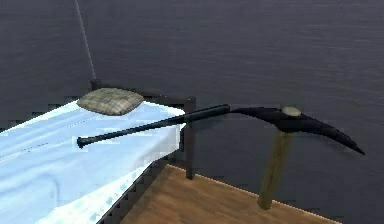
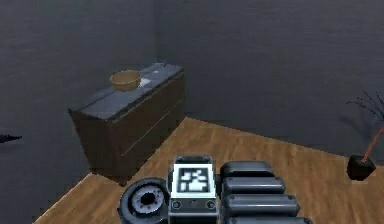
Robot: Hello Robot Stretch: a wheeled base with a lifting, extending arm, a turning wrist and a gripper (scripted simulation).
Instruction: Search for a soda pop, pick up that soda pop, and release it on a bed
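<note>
Bed (image 1: 45,165) sat at the forward view's left, with a pale blue sheet, a dark frame, and its head against the dark grey wall (image 1: 260,50). Checked tan pillow (image 1: 110,100) lay at the head end. Dark baseball bat (image 1: 150,126) lay slantwise across the mattress, thin end on the sheet and thick end poking out past the bed's right side. Just beside that end stood a pickaxe (image 1: 277,165) on the wooden floor (image 1: 200,205), with a wooden handle tilted a little and a dark curved head on top. Could not tell if the bat and the head touched.

In the arm side view, the gripper (image 2: 148,200) showed as a dark rounded body at the bottom edge, left of a white square marker (image 2: 196,180), with dark arm segments (image 2: 255,190) to the marker's right. Fingers could not be made out, so could not tell their state or whether anything was held. Farther out, a dark dresser (image 2: 135,125) stood against the wall, with a tan bowl (image 2: 125,78) on top. Potted plant (image 2: 365,160) was at the right edge.
</note>
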